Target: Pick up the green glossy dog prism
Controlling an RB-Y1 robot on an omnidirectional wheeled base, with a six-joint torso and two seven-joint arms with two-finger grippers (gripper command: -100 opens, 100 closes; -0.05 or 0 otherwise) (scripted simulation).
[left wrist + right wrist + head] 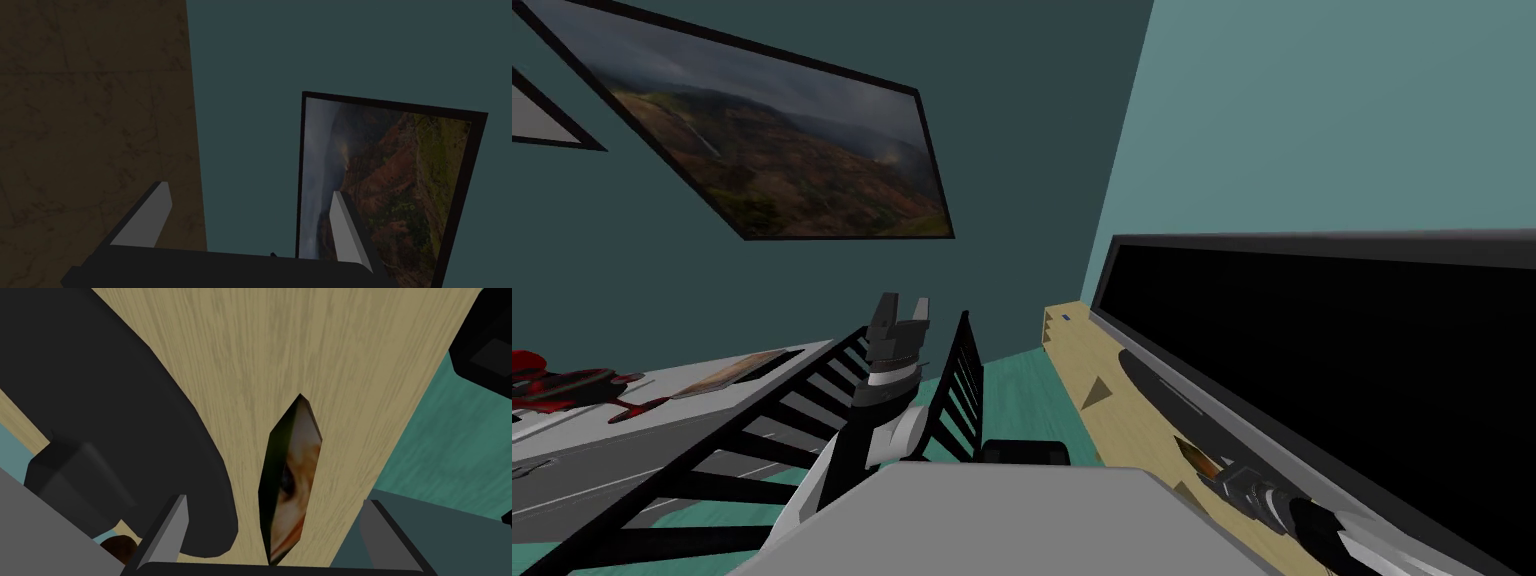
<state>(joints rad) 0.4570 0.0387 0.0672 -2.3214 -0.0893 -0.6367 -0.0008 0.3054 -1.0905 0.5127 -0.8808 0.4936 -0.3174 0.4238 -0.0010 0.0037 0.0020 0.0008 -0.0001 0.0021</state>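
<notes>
Right wrist view: right gripper wide open, empty, fingers straddling the dog prism, on edge mid-width on the wooden top beside the TV foot, likely lined up to clamp its faces; left gripper open, empty, parked aloft.

Framed pictures: two, a landscape and a second frame, both hung on the dark wall.
Television: one, along the wall-side edge of the wooden stand. It stood on one dark base.
Small things on the stand: three.
- One green-rimmed dog prism lay toward the near end.
- One dark wedge lay at mid-length.
- One blue item lay by the far corner.

Grey table: one, carrying one red and black model and one flat board.
Black slatted panels: two.
</notes>
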